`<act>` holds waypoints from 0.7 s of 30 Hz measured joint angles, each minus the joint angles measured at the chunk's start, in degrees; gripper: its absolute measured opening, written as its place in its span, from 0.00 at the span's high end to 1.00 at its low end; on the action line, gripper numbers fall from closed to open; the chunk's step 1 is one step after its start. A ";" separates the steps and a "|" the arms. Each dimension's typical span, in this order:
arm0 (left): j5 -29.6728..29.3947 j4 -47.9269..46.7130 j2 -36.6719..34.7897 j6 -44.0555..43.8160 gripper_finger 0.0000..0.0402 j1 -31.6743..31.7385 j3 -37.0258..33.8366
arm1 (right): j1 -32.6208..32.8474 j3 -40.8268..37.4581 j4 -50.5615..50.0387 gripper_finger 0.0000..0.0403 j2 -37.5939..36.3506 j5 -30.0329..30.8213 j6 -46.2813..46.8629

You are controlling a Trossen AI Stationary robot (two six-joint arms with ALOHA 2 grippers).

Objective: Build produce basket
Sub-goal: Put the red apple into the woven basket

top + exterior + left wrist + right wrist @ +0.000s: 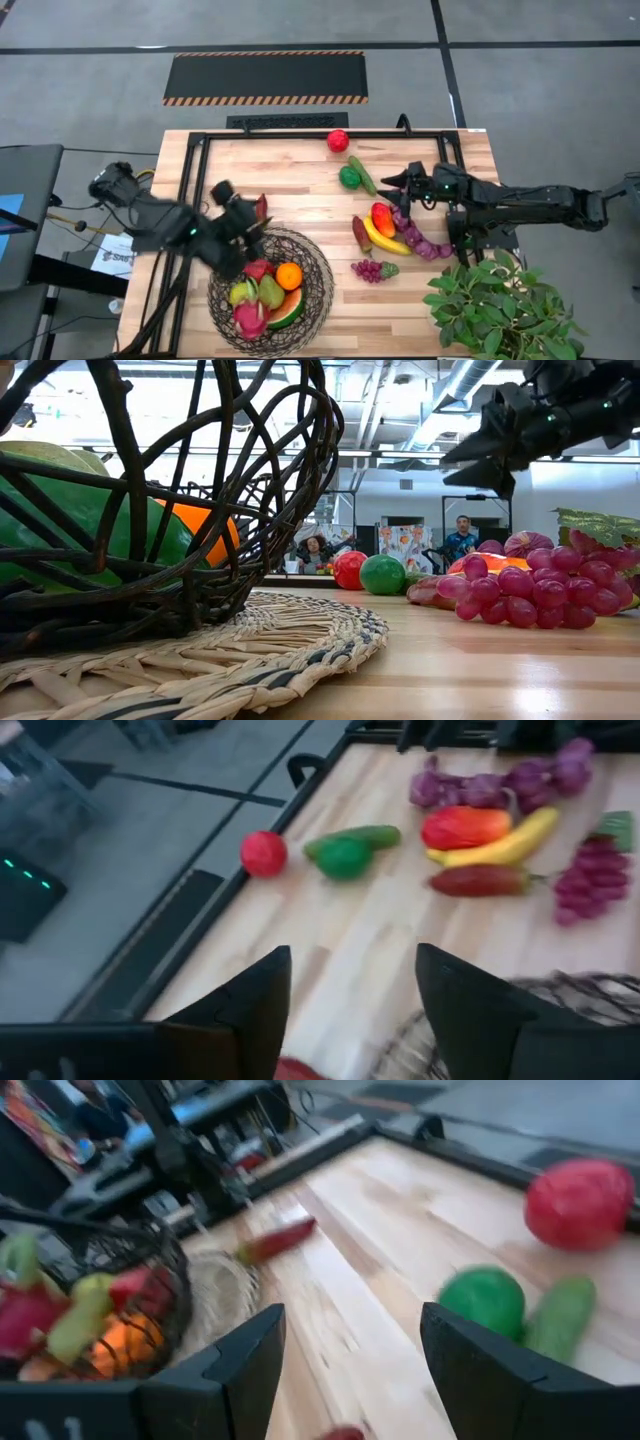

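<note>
Now left tool (pixel 252 222) apart at basket (pixel 318 290) rim; right tool (pixel 392 180) apart, bare wood ahead.

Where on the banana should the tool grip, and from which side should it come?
Grip the banana at its middle, coming from straight above, fingers across its narrow width. It lies flat and curved on the table, with a red-orange fruit tight against one long side, so the ends offer less to hold.

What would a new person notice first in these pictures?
Probably the dark wire basket near the table's front edge on the left, already holding an orange, a watermelon slice and other fruit. Next, the loose produce right of centre, between the basket and the right hand. The left hand hovers open at the basket's far rim.
</note>
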 joint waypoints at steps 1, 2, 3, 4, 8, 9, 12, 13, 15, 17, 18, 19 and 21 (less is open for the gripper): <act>0.50 2.36 0.18 3.78 0.47 2.13 0.02 | -0.21 0.00 -0.68 0.37 0.00 0.00 -0.01; 1.19 4.89 0.34 7.32 0.45 4.20 0.02 | -0.45 0.00 -1.16 0.37 0.01 -0.04 0.01; 2.18 7.23 0.41 10.41 0.43 6.17 0.02 | -0.68 0.00 -1.38 0.37 0.02 -0.06 0.01; 3.23 9.90 0.66 13.31 0.41 8.34 0.02 | -0.81 0.00 -1.38 0.37 0.02 -0.07 0.02; 8.91 22.00 3.31 24.32 0.34 15.65 0.07 | -1.10 0.04 -1.90 0.37 0.02 -0.07 0.01; 10.96 25.06 4.48 26.90 0.33 17.28 0.07 | -1.09 0.07 -2.72 0.37 0.02 -0.05 -0.01; 19.53 31.21 8.83 32.09 0.33 21.22 0.07 | -1.48 0.07 -4.93 0.37 0.04 0.20 0.12; 21.81 34.32 10.75 33.36 0.33 22.29 0.07 | -1.58 0.07 -5.74 0.37 0.02 0.31 0.33; 24.52 38.26 14.30 36.49 0.33 24.09 0.05 | -1.97 0.07 -7.54 0.37 0.04 0.37 0.51; 25.85 44.42 18.10 38.43 0.33 25.88 0.04 | -2.44 0.07 -8.62 0.37 0.04 0.70 1.06; 27.12 46.15 19.80 38.96 0.33 26.91 0.04 | -2.69 0.07 -8.92 0.37 0.02 1.06 1.69; 28.80 48.04 21.39 39.25 0.33 27.82 0.01 | -2.99 0.07 -8.92 0.37 0.04 1.48 1.94; 32.84 52.49 24.19 39.53 0.33 29.60 0.00 | -3.35 0.07 -9.24 0.37 0.02 1.60 1.96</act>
